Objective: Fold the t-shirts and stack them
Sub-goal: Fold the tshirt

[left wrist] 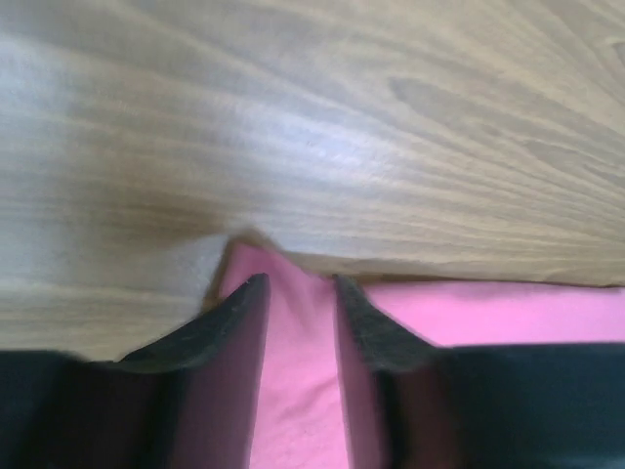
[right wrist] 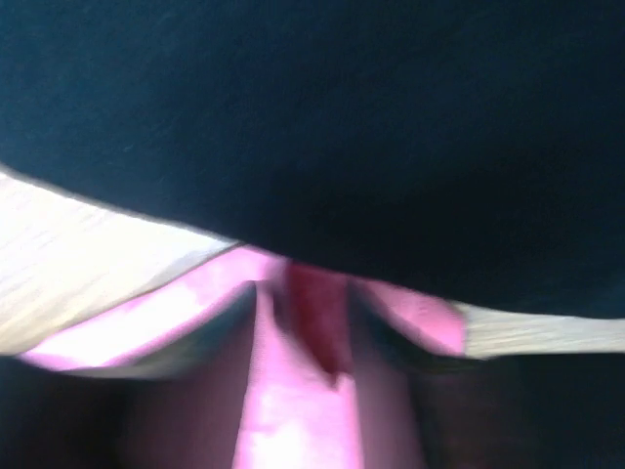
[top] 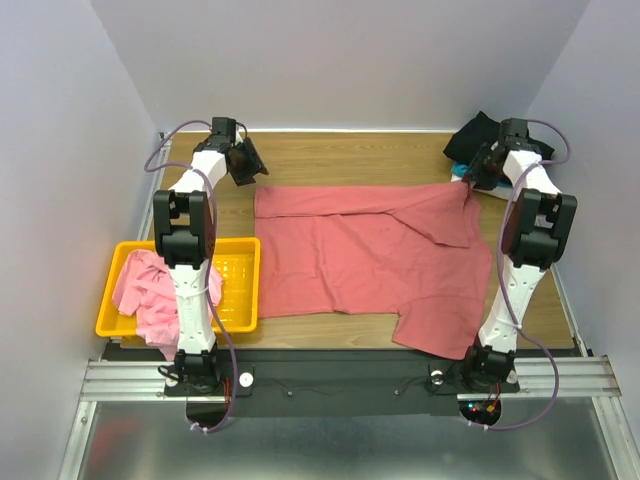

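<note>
The large dusty-red t-shirt lies spread flat across the middle of the table, one sleeve hanging toward the near edge. My left gripper is at its far left corner. In the left wrist view that gripper is open, and the shirt's corner lies loose between the parted fingers. My right gripper is at the far right corner. The right wrist view is blurred, but the gripper shows parted jaws with a fold of the red cloth between them. The black t-shirt is bunched just behind it. A light pink t-shirt fills the basket.
The yellow slotted basket stands at the near left, beside the left arm's base. Walls close in the table on the left, back and right. Bare wood shows behind the red shirt. The black cloth fills the upper right wrist view.
</note>
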Controlling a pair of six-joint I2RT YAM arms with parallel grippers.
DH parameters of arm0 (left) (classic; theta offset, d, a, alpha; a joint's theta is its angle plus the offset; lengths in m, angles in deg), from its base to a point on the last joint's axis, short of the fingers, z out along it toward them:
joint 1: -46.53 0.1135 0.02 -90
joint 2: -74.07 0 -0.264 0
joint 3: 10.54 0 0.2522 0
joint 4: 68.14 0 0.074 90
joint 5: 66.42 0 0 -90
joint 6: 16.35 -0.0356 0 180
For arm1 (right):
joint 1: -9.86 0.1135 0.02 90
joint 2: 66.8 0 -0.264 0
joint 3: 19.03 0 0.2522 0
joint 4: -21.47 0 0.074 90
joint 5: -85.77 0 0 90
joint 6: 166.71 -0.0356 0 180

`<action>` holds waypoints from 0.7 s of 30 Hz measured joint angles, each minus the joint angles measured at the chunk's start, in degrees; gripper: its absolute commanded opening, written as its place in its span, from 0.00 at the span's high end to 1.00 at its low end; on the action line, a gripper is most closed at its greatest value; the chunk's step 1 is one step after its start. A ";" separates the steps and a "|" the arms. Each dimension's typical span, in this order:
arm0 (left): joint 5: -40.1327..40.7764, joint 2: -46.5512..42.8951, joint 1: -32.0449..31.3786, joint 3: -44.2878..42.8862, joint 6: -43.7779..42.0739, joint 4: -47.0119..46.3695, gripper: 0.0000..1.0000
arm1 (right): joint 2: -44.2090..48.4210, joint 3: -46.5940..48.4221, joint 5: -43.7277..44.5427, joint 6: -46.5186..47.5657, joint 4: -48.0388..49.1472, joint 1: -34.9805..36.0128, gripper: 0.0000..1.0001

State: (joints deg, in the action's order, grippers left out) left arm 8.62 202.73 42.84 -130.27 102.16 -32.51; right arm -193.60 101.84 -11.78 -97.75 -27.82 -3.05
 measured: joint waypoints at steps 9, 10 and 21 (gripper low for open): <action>0.26 -2.32 0.04 1.88 -0.63 -0.76 0.33 | 3.23 -4.35 -1.81 1.40 0.35 -0.70 0.31; 0.42 -3.13 -0.07 2.78 -0.68 -0.76 0.33 | 4.94 -6.05 -2.05 1.62 -0.02 -0.70 0.31; 2.67 -6.67 -6.29 5.11 -2.19 -0.48 0.32 | 23.54 -24.02 -5.73 4.46 0.90 2.95 0.31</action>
State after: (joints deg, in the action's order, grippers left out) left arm 11.29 196.07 36.55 -125.16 99.97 -32.99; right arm -170.06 77.82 -17.51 -93.29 -26.92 -0.09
